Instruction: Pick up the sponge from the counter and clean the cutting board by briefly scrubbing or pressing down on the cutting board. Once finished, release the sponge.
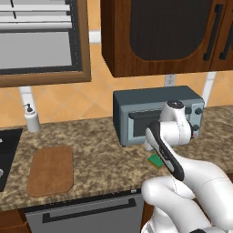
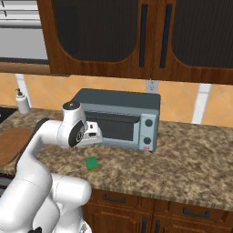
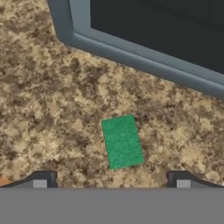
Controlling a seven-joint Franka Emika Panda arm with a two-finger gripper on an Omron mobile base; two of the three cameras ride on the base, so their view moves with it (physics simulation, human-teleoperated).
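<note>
The green sponge (image 3: 122,141) lies flat on the speckled granite counter (image 3: 48,109), just in front of the toaster oven. My gripper (image 3: 111,181) hovers above it, open, with the sponge showing between and slightly beyond the two widely spread fingertips (image 3: 43,179). From the base views the sponge (image 1: 156,160) (image 2: 92,163) sits under the white hand (image 2: 92,133). The reddish-brown cutting board (image 1: 50,170) (image 2: 9,143) lies far to the left on the counter (image 1: 104,154), well apart from the sponge.
A grey toaster oven (image 1: 154,113) (image 2: 119,119) stands right behind the sponge. A white soap dispenser (image 1: 31,118) stands by the wall near the black sink (image 1: 7,157). Dark wall cabinets (image 2: 136,36) hang overhead.
</note>
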